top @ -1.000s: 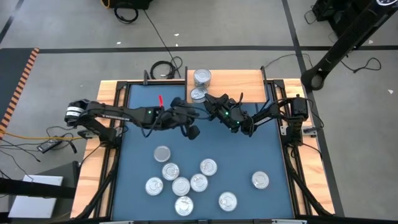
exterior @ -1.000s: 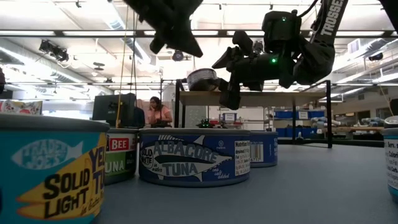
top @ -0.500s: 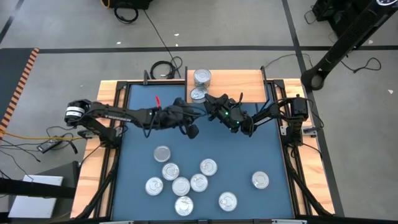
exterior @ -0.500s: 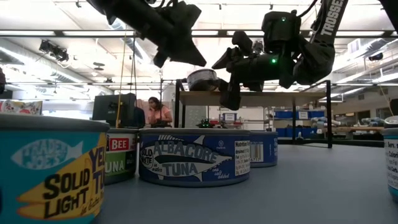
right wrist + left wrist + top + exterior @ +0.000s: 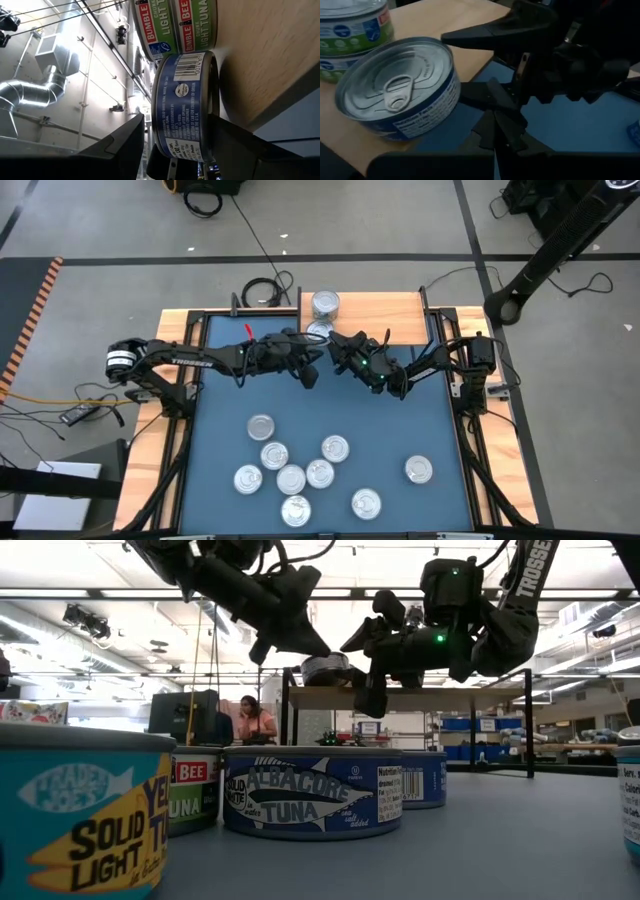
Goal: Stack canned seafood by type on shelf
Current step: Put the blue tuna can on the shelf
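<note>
1. Two end effectors meet at the front edge of the shelf [image 5: 375, 313], which stands at the tabletop's [image 5: 440, 430] far edge.
2. Right end effector [image 5: 335, 344]: its fingers stand wide on either side of a blue-labelled can [image 5: 186, 102] at the shelf's front edge; whether they touch its sides cannot be told.
3. Left end effector [image 5: 312, 376]: fully shut, empty, hanging just beside that can [image 5: 400, 92].
4. Behind it on the shelf is a two-high stack of green-labelled cans [image 5: 325, 304].
5. Nine more tins [image 5: 291, 478] lie on the tabletop's near half, one [image 5: 419, 470] toward the right edge.
</note>
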`<state>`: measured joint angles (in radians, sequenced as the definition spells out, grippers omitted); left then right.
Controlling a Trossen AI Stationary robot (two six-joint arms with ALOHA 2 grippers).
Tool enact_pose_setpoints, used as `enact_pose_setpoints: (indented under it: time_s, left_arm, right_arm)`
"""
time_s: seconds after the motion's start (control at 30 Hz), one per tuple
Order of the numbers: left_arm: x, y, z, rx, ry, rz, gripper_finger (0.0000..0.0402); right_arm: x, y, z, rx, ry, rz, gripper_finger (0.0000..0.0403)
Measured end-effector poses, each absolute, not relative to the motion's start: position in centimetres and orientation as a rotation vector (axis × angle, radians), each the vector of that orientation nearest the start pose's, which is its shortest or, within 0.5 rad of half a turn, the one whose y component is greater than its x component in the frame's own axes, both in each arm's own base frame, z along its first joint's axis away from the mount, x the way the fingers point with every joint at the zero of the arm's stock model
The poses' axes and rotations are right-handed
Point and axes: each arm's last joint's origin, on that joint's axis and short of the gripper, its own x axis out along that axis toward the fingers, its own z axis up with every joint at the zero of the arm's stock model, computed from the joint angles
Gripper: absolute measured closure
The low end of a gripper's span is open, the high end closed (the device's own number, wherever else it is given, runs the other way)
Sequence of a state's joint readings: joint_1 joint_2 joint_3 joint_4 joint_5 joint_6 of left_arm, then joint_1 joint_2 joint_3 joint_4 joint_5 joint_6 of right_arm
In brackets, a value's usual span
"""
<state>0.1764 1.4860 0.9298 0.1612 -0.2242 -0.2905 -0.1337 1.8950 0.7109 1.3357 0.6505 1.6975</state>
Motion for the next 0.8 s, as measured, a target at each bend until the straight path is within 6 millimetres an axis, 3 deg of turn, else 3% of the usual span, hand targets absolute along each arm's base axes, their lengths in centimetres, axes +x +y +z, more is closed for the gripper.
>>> enact_pose_setpoints:
  time_s: [0.5, 0.8]
  left_arm:
    - [31.6, 7.7, 25.0, -0.267, 0.351, 0.507, 0.0401]
    - [32.5, 8.0, 23.2, -0.291, 0.394, 0.509, 0.0401]
  right_arm:
    - [33.7, -6.2, 16.3, 1.620, -0.761, -0.464, 0.0183]
    - [33.7, -6.2, 16.3, 1.622, -0.752, -0.454, 0.0183]
